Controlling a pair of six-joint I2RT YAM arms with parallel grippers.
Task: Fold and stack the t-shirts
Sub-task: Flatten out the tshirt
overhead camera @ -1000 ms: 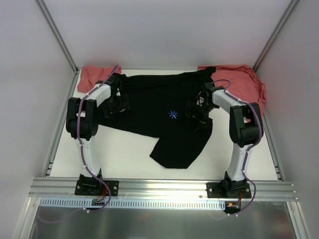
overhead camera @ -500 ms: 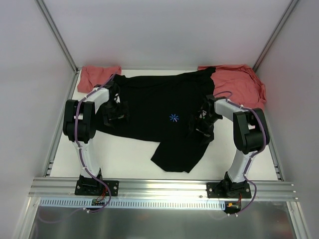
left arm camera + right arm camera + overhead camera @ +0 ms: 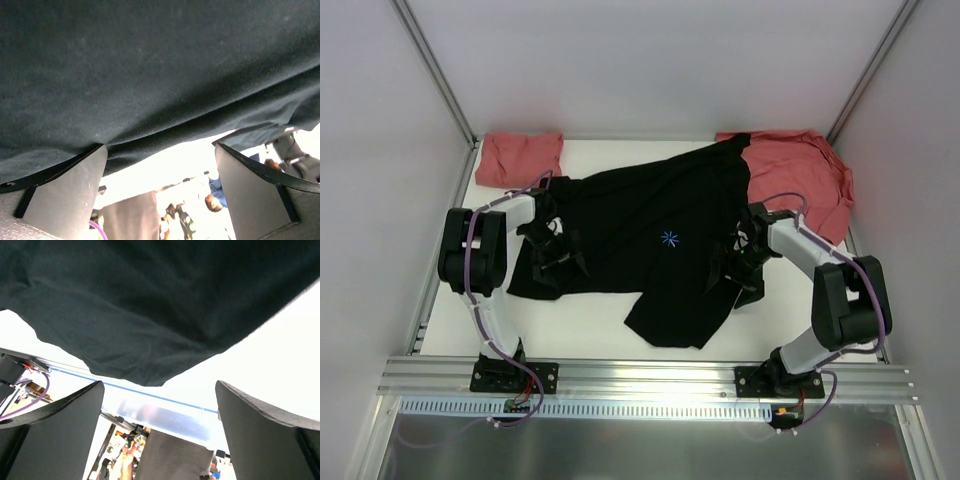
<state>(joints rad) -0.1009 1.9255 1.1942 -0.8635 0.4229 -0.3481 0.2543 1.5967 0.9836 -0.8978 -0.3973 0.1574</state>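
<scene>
The black t-shirt (image 3: 650, 225) lies rumpled on the surface (image 3: 570, 320), the left end effector (image 3: 556, 260) and right end effector (image 3: 735, 272) both spread at its side edges; each should pinch only one layer, then draw apart evenly to flatten it.

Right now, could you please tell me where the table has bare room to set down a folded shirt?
The table is bare in the near strip between the black t-shirt and the front rail, and in a narrow far strip between the left salmon t-shirt and the right salmon t-shirt. The middle is crowded.
</scene>
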